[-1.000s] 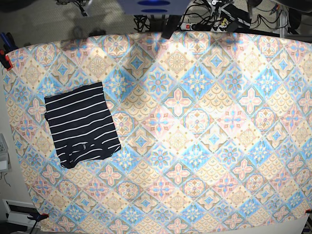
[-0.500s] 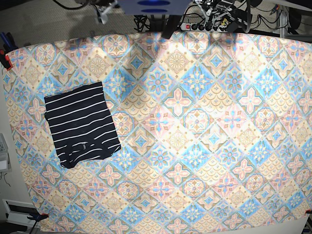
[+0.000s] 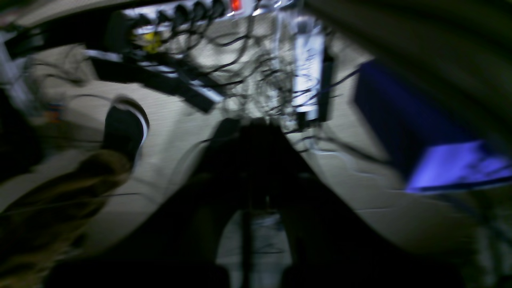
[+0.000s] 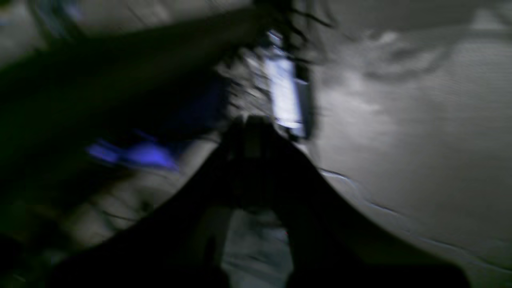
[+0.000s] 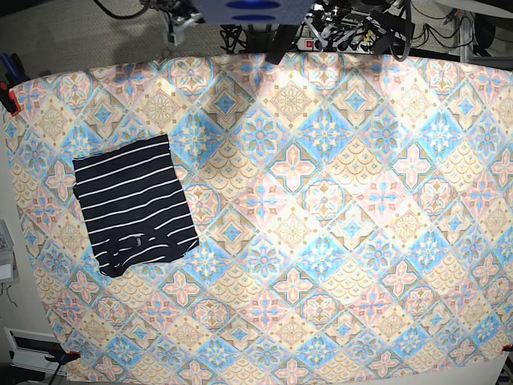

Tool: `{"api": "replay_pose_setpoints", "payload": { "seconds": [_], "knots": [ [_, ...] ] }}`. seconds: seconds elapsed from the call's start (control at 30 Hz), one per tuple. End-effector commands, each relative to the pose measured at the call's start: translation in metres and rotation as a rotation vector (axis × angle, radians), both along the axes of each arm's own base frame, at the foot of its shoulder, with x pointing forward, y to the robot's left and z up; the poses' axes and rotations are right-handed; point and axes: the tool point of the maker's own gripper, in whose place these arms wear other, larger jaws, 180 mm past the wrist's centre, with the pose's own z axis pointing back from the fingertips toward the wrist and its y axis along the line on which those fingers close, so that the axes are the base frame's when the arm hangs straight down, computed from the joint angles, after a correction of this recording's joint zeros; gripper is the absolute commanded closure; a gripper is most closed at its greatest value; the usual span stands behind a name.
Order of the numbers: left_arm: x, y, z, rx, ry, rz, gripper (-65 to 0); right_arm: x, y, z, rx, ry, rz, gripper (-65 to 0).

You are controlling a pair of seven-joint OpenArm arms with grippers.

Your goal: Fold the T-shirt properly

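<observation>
T-shirt (image 5: pixel 134 206): dark with thin white stripes, folded into a compact rectangle, lying flat on the left part of the tablecloth, slightly skewed, well apart from both arms.
Tablecloth (image 5: pixel 337 241): pastel tile pattern, spread over the whole table.
Left gripper (image 3: pixel 256 132): clenched, holding nothing; a dark blurred silhouette raised over the floor, pointing toward a power strip (image 3: pixel 192 10) and tangled cables (image 3: pixel 256 76).
Right gripper (image 4: pixel 250 128): clenched, holding nothing; blurred, above pale floor.
Clamp (image 5: pixel 8 98): red, at the cloth's far left corner.
</observation>
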Motion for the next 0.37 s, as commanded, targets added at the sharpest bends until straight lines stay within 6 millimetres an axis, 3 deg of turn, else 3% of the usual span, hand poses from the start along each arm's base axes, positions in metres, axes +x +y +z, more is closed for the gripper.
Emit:
{"api": "replay_pose_setpoints", "payload": {
  "seconds": [0.0,0.13,0.27,0.33],
  "knots": [
    [0.002,0.003,0.000,0.006,-0.001,0.032,0.0,-0.009,-0.005,0.000,-0.007,0.014,-0.016,0.0],
    [-0.001,0.002,0.000,0.001,0.005,0.096,0.0,-0.009,0.007,0.001,0.010,0.014,-0.028,0.0],
    [-0.001,-0.002,0.000,-0.006,0.006,0.089,0.0,-0.005,0.006,0.001,0.007,0.004,-0.031,0.0],
    [0.001,-0.002,0.000,-0.006,0.002,0.087,0.0,0.010,0.015,0.001,0.021,-0.021,-0.035,0.0]
  ]
}}
